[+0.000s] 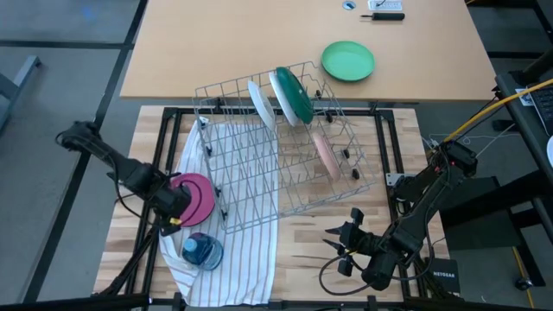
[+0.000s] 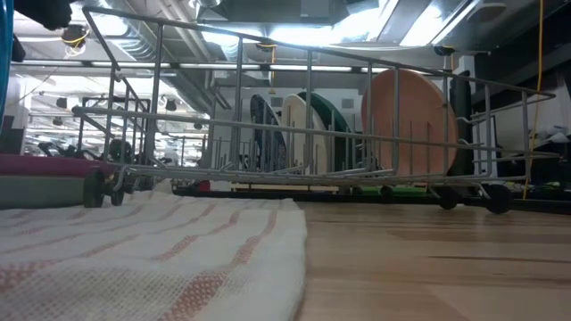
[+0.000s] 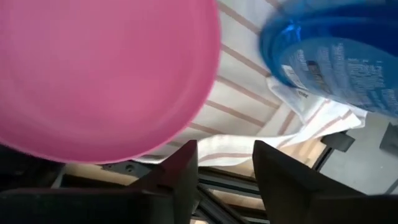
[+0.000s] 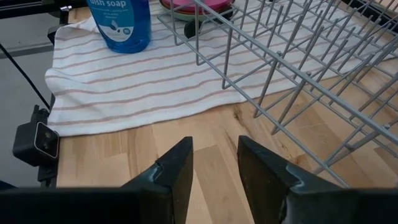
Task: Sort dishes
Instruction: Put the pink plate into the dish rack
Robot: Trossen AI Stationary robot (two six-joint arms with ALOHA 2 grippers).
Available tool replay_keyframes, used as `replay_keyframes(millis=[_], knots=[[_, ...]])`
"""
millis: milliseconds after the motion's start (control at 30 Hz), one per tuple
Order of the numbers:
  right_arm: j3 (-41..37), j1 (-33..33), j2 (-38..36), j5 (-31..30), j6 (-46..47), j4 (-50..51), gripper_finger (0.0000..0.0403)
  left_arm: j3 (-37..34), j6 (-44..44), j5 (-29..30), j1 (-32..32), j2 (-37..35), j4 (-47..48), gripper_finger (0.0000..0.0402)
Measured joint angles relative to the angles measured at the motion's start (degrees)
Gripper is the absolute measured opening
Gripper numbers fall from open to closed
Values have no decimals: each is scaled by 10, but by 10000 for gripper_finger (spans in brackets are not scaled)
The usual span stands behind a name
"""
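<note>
1. Magenta plate (image 1: 193, 197) lies flat on the striped towel (image 1: 251, 259) in the high view, just left of the wire rack (image 1: 285, 164). The left gripper (image 1: 175, 213) sits at the plate's near-left rim; the right gripper (image 1: 344, 244) waits well apart, near the rack's front corner.
2. The low view shows the plate (image 2: 45, 165) edge-on at the far left, with four plates standing in the rack (image 2: 303, 134).
3. The left wrist view shows the plate (image 3: 99, 74) just ahead of the parted fingers (image 3: 180, 171), nothing between them.
4. The right wrist view shows its fingers (image 4: 174, 171) apart over bare wood, the plate (image 4: 199, 7) far off.
5. I judge the left arm nearer; the rack lies to its right.
</note>
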State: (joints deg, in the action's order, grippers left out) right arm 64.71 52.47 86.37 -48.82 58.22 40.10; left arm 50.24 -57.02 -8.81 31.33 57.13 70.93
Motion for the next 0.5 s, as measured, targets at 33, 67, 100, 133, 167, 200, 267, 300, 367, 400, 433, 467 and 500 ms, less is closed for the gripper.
replay_keyframes(millis=[33, 67, 100, 133, 167, 200, 267, 300, 367, 400, 433, 467, 500], knots=[[0, 0, 0, 0, 0, 0, 129, 0, -6, 0, 9, 6, -8, 148], [0, 0, 0, 0, 0, 0, 129, 0, -9, 0, 17, 13, -13, 150], [0, 0, 0, 0, 0, 0, 129, 0, -13, 0, 26, 20, -17, 152], [0, 0, 0, 0, 0, 0, 129, 0, -17, 0, 34, 29, -19, 152], [0, 0, 0, 0, 0, 0, 129, 0, -22, 0, 42, 37, -19, 152], [0, 0, 0, 0, 0, 0, 129, 0, -27, 0, 49, 47, -19, 151], [0, 0, 0, 0, -1, 0, 129, 0, -38, 1, 62, 66, -23, 149], [0, 0, 0, 0, -1, 1, 129, 0, -41, 2, 68, 76, -29, 148], [0, 0, 0, 0, -1, 4, 129, 0, -43, 4, 78, 94, -36, 148], [0, 0, 0, 0, -2, 4, 129, 0, -43, 4, 82, 104, -36, 149], [0, 0, 0, 0, -3, 4, 129, 0, -43, 5, 85, 113, -39, 150], [0, 0, 0, 0, -6, 4, 129, 0, -43, 6, 87, 121, -41, 150], [0, 0, 0, 0, -11, 4, 129, 0, -43, 10, 89, 130, -40, 150]])
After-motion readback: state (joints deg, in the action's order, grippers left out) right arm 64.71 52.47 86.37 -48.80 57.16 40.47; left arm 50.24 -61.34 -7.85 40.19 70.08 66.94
